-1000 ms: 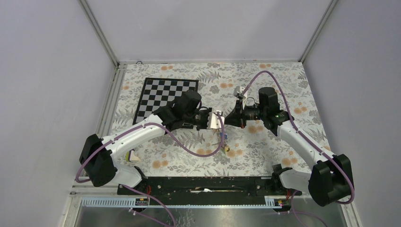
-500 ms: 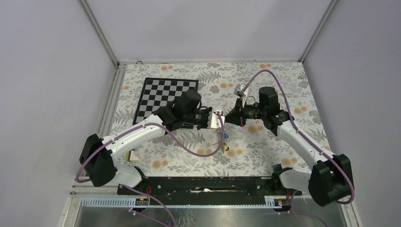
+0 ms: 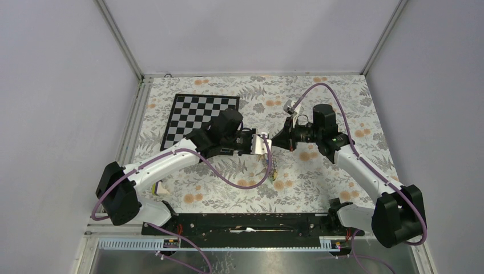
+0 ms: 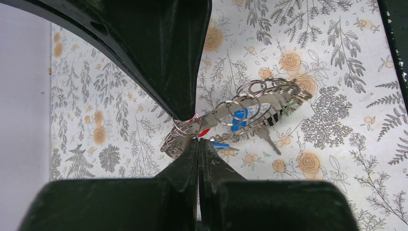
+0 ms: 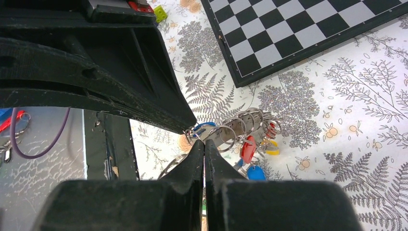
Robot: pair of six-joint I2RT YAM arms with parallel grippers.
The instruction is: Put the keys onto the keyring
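Observation:
Both grippers meet tip to tip above the middle of the table. My left gripper (image 3: 266, 144) (image 4: 197, 140) is shut on one end of the keyring (image 4: 250, 103), a grey metal loop strung with small split rings. My right gripper (image 3: 273, 142) (image 5: 204, 143) is shut on the same end of the keyring (image 5: 240, 126), coming from the opposite side. Several keys (image 3: 273, 169) hang below the loop. A red head (image 5: 248, 149), a blue head (image 5: 255, 172) and a yellow head (image 5: 272, 150) show in the right wrist view, and a blue head (image 4: 238, 116) in the left wrist view.
A black-and-white chessboard (image 3: 202, 114) (image 5: 308, 33) lies at the back left on the floral cloth. A small yellow-green block (image 5: 160, 13) lies near the left arm's base. Purple cables loop over both arms. A black rail (image 3: 245, 222) runs along the near edge.
The hanging bunch of keys has risen slightly toward the gripper tips. The right gripper has edged a little toward the back of the table. Both stay shut.

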